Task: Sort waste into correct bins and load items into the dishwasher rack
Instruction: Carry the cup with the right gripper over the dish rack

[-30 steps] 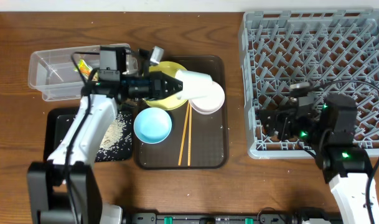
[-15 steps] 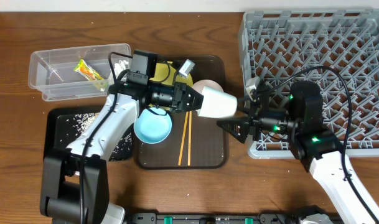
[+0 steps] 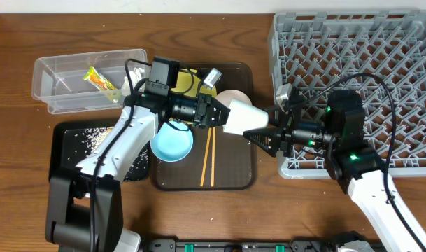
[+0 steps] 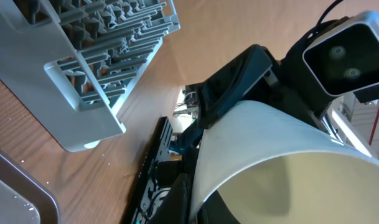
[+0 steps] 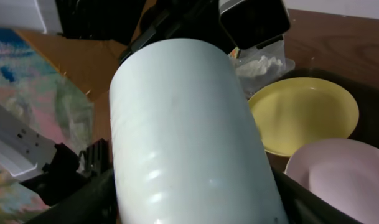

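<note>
My left gripper is shut on the rim of the small white cup, holding it on its side above the brown tray. One finger is inside the rim and one outside in the left wrist view. My right gripper is open, its fingers on either side of the cup's closed end. The yellow plate, white bowl, light blue bowl and two chopsticks lie on the tray. The grey dishwasher rack stands at the right.
The clear tub at the back left holds the green-and-yellow wrapper and white paper scraps. The black tray in front of it holds rice grains. The dark brown serving tray sits in the middle.
My left gripper carried the cup from above the plate rightward. My right arm swung left from the rack, and its open fingers now flank the cup's base.
</note>
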`<state>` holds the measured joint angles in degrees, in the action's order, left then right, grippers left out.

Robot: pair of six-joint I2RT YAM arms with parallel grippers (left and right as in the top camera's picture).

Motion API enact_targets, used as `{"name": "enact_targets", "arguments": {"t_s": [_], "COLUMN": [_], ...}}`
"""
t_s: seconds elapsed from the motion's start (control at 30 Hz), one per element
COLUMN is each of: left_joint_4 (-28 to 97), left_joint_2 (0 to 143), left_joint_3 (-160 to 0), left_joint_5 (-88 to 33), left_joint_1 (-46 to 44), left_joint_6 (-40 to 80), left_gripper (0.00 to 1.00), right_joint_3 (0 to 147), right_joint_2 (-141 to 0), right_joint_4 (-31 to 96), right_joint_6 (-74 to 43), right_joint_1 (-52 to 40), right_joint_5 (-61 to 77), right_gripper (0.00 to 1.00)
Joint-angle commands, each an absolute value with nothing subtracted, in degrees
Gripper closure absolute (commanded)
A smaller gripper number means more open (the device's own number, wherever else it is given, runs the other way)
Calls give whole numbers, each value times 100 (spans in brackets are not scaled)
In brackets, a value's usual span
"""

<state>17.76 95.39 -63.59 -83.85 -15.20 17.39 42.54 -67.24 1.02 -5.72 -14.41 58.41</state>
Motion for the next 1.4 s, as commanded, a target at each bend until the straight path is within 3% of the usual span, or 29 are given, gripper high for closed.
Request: {"name": "enact_targets", "arguments": {"t_s": [0.0, 0.3, 0.4, 0.53, 0.67, 0.87, 1.17, 1.37], "left_joint_4": [1765, 1765, 1767, 1850, 2071, 2401, 3758, 4294], "left_joint_2": [9548, 9548, 9548, 9548, 9535, 9240, 8276, 7802], "left_joint_3": [-6407, -6407, -6407, -6407, -6410, -6410, -6410, -6410], "left_joint_5": [-8418, -8285, -8023, -6626, -5159, -4320, -3264, -2475], "left_joint_1": [-1535, -1529, -1518, -1518, -1503, -1160, -183, 95], "left_joint_6": [1772, 1772, 1769, 1741, 1459, 1232, 705, 707], "left_gripper": [94, 93, 83, 73, 68, 65, 64, 64], "right_joint_3": [4338, 4338, 4338, 4338, 4340, 4427, 5922, 6777], "right_joint_2": [-6737, -6737, -6737, -6737, -6735, -6663, -6600, -6602], "right_joint_4": [108, 104, 108, 244, 692, 1052, 3750, 5135], "right_joint_6": [-574, -569, -572, -574, -552, -526, -554, -598], "right_joint_1": [-1509, -1507, -1507, -1503, -1500, -1400, -928, -58], "right_joint_5": [6027, 6020, 5953, 5391, 4340, 3529, 1317, 119], "right_gripper": [38, 47, 51, 59, 65, 69, 72, 79]}}
